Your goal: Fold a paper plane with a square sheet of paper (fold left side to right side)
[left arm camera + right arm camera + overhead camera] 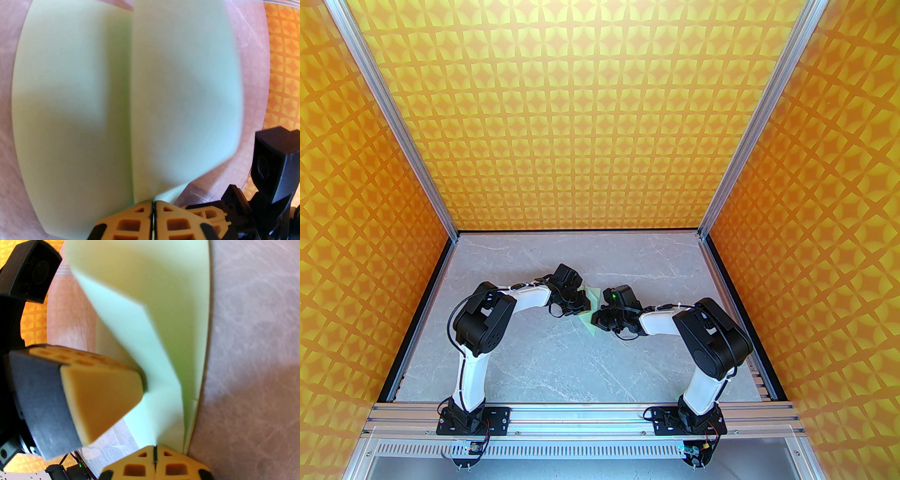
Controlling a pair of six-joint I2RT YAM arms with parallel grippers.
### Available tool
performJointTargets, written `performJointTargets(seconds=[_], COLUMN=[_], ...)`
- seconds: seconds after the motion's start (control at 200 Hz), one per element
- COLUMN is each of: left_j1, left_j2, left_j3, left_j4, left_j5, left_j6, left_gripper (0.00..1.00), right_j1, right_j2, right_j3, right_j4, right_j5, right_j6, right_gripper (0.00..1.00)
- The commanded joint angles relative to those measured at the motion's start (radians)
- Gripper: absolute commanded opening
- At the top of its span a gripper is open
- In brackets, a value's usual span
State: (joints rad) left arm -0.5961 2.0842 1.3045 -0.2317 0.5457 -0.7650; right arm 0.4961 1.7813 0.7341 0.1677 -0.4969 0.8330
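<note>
The square sheet of paper (593,296) is pale mint green and lies mid-table between the two arms. In the left wrist view the sheet (70,105) rests flat, with a flap on its right half lifted off it. My left gripper (153,211) is shut, and that flap's lower corner runs into its tips. From the right wrist, the left fingers (100,392) meet the raised flap of the sheet (187,322). My right gripper (154,455) is shut too, its tips at the sheet's near edge, right beside the left gripper (583,304). The paper plane is still unfinished.
The grey marbled table (562,365) has free room in front of and behind the arms. Orange patterned walls (370,281) close it in on three sides. The right gripper (600,321) nearly touches the left one.
</note>
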Motion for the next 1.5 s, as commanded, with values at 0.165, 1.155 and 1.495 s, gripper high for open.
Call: performJointTargets(seconds=[0.165, 1.155, 1.495], left_j1=[-0.012, 0.102, 0.138], left_j2=[0.029, 0.205, 0.261], left_j3=[-0.031, 0.225, 0.358], left_j4=[0.044, -0.125, -0.177], left_j5=[0.016, -0.029, -0.037], left_j6=[-0.018, 0.093, 0.117], left_gripper=[0.09, 0.09, 0.09], right_j1=[0.002, 0.023, 0.029], right_j2=[0.049, 0.119, 0.12], right_j3=[-0.002, -0.108, -0.127], right_j4=[-0.14, -0.121, -0.112], right_j5=[0.039, 0.013, 0.02], right_j6=[-0.025, -0.019, -0.012], right_gripper=[0.0, 0.0, 0.0])
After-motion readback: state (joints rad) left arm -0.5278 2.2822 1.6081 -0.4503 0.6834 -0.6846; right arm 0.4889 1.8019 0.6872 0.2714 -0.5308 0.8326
